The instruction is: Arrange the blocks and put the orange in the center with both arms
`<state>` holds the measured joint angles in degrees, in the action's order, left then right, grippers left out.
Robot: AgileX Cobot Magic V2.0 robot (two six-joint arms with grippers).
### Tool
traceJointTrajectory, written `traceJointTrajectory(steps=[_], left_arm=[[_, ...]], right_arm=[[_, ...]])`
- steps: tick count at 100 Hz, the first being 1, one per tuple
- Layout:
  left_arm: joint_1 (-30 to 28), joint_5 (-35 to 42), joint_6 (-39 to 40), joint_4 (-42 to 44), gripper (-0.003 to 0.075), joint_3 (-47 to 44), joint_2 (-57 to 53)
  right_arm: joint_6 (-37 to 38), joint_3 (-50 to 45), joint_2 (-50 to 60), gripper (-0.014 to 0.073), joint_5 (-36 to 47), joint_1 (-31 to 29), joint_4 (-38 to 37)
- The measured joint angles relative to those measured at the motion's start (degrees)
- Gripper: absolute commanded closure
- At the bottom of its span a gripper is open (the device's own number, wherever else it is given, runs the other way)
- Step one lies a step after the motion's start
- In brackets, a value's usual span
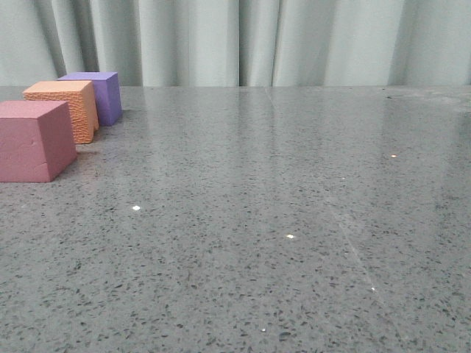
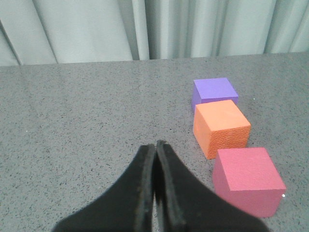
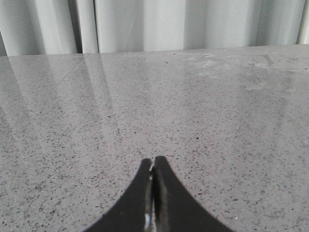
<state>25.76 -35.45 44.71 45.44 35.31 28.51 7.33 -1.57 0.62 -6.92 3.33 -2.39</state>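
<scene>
Three cubes stand in a row at the table's far left in the front view. The pink-red block (image 1: 33, 140) is nearest, the orange block (image 1: 66, 107) is in the middle, and the purple block (image 1: 99, 94) is farthest. The left wrist view shows the same row: purple (image 2: 214, 92), orange (image 2: 220, 126), pink-red (image 2: 247, 180). My left gripper (image 2: 155, 144) is shut with nothing in it, a little way off to the side of the row. My right gripper (image 3: 153, 159) is shut and empty over bare table. Neither gripper shows in the front view.
The grey speckled tabletop (image 1: 280, 220) stretches out to the right of the blocks. Pale curtains (image 1: 243, 40) hang behind the table's far edge.
</scene>
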Motion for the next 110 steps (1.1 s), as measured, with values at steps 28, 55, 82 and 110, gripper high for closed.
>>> traceJointTrajectory(steps=[28, 55, 82, 110], left_arm=[[-5.4, 7.3, -15.3, -12.3, 0.0739, -8.8, -8.6], [-17.4, 25.7, -27.2, -27.6, 0.0739, -26.0, -17.5], [-22.4, 30.6, -28.4, -32.5, 0.0739, -34.9, -22.6], [-23.0, 34.2, -29.7, -32.9, 0.0739, -34.9, -28.3]], right_arm=[[0.0, 0.0, 0.0, 0.0661, 0.0, 0.0, 0.0], [0.0, 0.0, 0.0, 0.0661, 0.0, 0.0, 0.0], [0.0, 0.0, 0.0, 0.0661, 0.0, 0.0, 0.0], [0.0, 0.0, 0.0, 0.0661, 0.0, 0.0, 0.0]])
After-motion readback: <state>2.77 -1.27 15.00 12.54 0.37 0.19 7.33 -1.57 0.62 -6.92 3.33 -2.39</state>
